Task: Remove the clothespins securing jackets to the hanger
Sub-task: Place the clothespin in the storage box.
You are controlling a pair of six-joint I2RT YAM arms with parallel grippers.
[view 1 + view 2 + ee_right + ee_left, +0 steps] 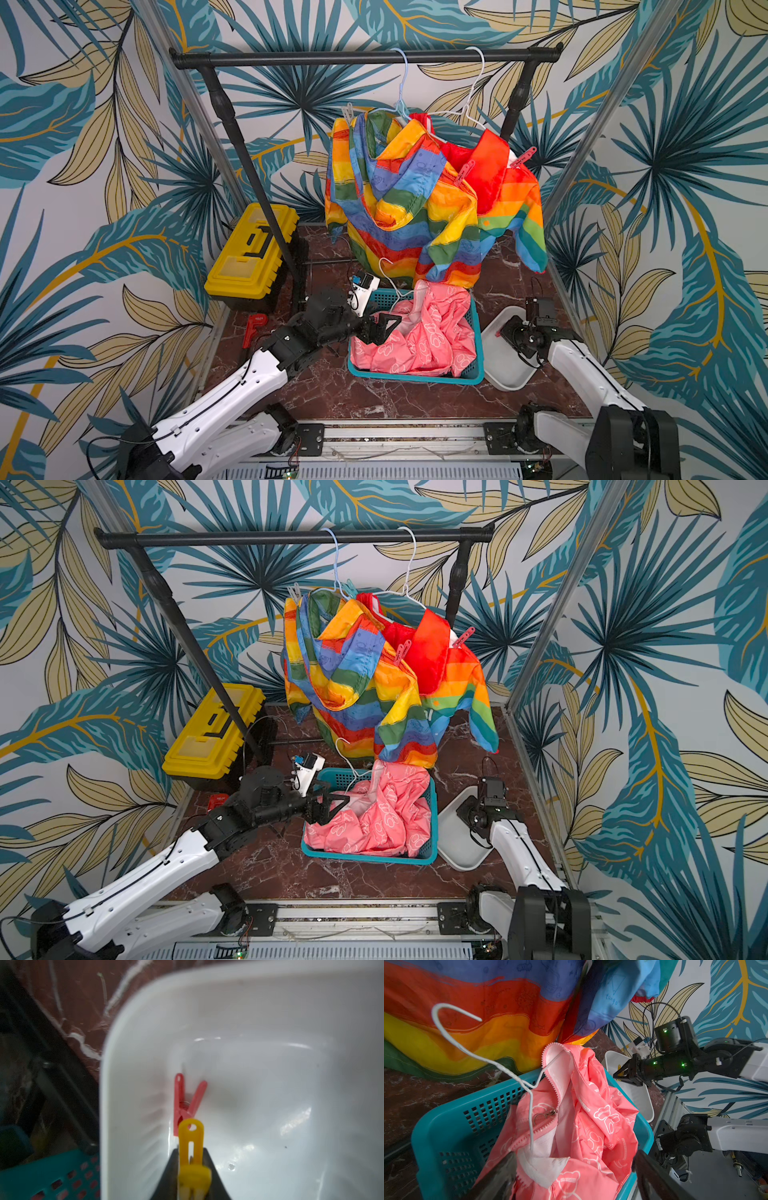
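Marbled worktop (374,399): right claw (190,1149) is pinching a yellow clothespin (191,1138) above the white tray (270,1012), likely for dropping.
Left claw (384,328), at nine o'clock, is gaping wide, empty.

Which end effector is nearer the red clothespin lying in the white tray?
Right. The right end effector hangs just above the red clothespin inside the white tray, a yellow clothespin between its fingers. The left end effector is off over the teal basket, above the pink jacket.

The rainbow-striped jacket (612,991) carries the word "tango".
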